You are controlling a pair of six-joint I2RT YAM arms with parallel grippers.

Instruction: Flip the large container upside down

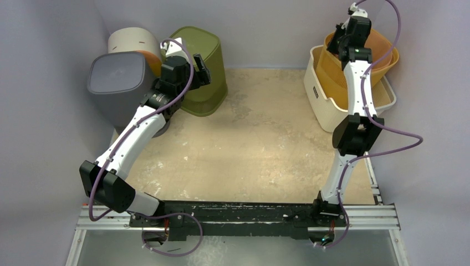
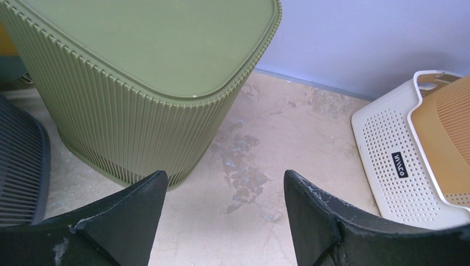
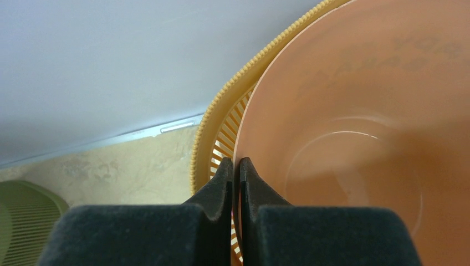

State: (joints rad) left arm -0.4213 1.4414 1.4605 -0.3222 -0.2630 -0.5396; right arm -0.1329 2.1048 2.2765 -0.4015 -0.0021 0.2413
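An orange bowl [image 1: 383,49] sits inside a yellow slatted basket [image 1: 332,80], which sits in a white perforated basket [image 1: 323,102] at the back right. My right gripper [image 1: 337,44] is shut on the orange bowl's thin rim; in the right wrist view the fingers [image 3: 236,163] pinch the rim of the bowl [image 3: 360,111], with the yellow basket's edge [image 3: 219,113] just outside. My left gripper [image 1: 202,71] is open and empty, hovering beside an olive green ribbed bin [image 1: 209,91] that stands bottom up. In the left wrist view the jaws [image 2: 224,177] frame bare table right of that bin [image 2: 144,66].
A grey ribbed bin [image 1: 116,75] stands bottom up at the back left and shows in the left wrist view [image 2: 19,160]. A beige round container [image 1: 133,39] is behind it. The white basket [image 2: 388,144] shows at the right of the left wrist view. Walls close the back and sides.
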